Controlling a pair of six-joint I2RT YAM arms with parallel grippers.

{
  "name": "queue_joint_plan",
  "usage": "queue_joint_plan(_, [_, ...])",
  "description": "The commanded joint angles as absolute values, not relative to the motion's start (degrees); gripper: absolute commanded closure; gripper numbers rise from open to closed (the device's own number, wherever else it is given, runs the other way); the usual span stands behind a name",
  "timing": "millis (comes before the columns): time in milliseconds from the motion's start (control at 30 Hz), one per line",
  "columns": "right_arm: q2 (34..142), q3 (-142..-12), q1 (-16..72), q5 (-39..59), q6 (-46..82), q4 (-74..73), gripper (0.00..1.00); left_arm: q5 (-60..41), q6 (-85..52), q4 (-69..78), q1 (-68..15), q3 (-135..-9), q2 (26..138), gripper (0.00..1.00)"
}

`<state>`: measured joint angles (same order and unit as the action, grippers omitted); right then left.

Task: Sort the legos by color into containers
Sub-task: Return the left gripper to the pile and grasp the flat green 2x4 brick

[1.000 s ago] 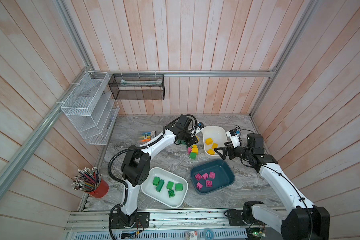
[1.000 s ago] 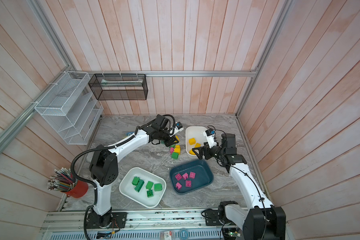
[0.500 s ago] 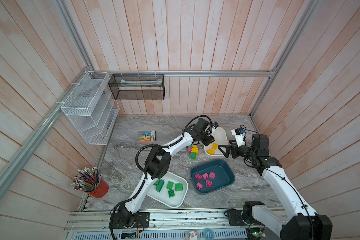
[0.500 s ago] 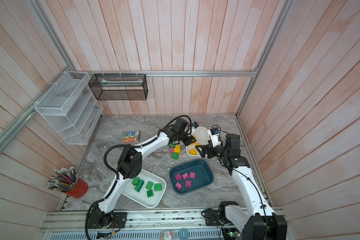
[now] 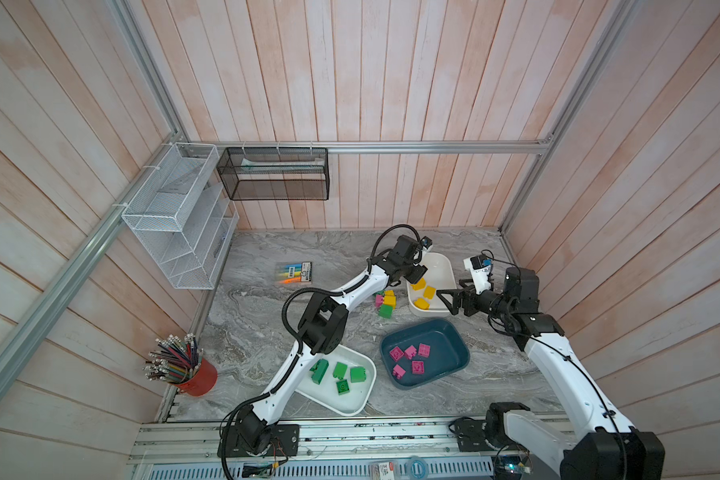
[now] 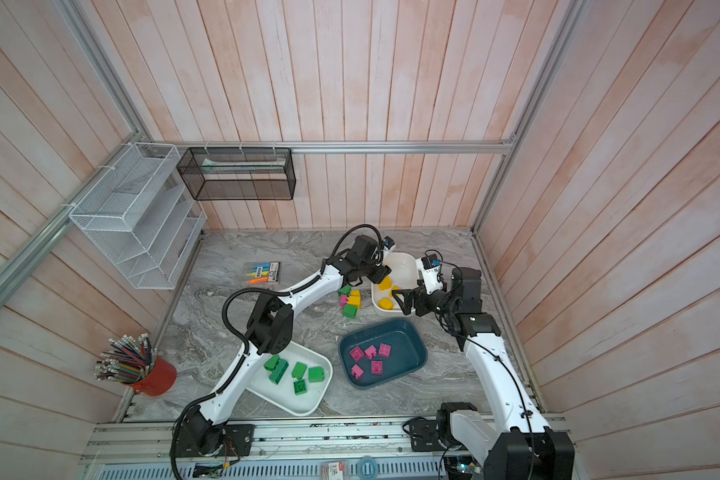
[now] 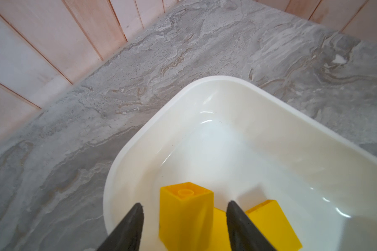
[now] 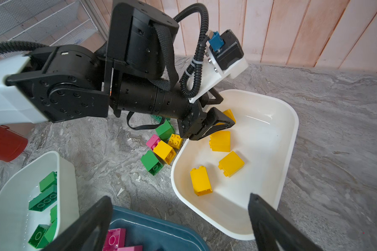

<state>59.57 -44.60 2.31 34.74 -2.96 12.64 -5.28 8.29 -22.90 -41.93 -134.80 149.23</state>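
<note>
Planks (image 5: 391,83) of pale wood wall a grey marbled table (image 5: 262,328). Left end effector (image 7: 185,204) stands open astride a yellow lego (image 7: 185,217) in the far white tub (image 5: 441,266); right end effector (image 8: 179,197) gapes wide near it.

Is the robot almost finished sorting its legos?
More than halfway. Five green bricks lie in the near white plastic tub, five pink bricks in the dark teal tub. The left claw stands open around a yellow brick in the far white tub. A small mixed pile waits on the grey marbled table.
</note>
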Motion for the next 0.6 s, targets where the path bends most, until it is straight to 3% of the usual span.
queue_joint_plan(0, [59.36,-43.77,1.89,34.94,-2.25,11.65,0.02,-4.77,8.52,-21.42,-41.9,-131.52,143.54,0.28])
queue_joint_plan(300, [60.24,-43.62,1.95,38.18,-1.76,10.28,0.02,-9.6,17.67,-24.64,-41.13,-111.17,123.56,0.2])
queue_joint_plan(567, [61.26,-43.4,2.04,40.38,-1.3,9.1,0.02,-18.98,32.73,-31.24,-32.17,-99.3,116.36,0.21])
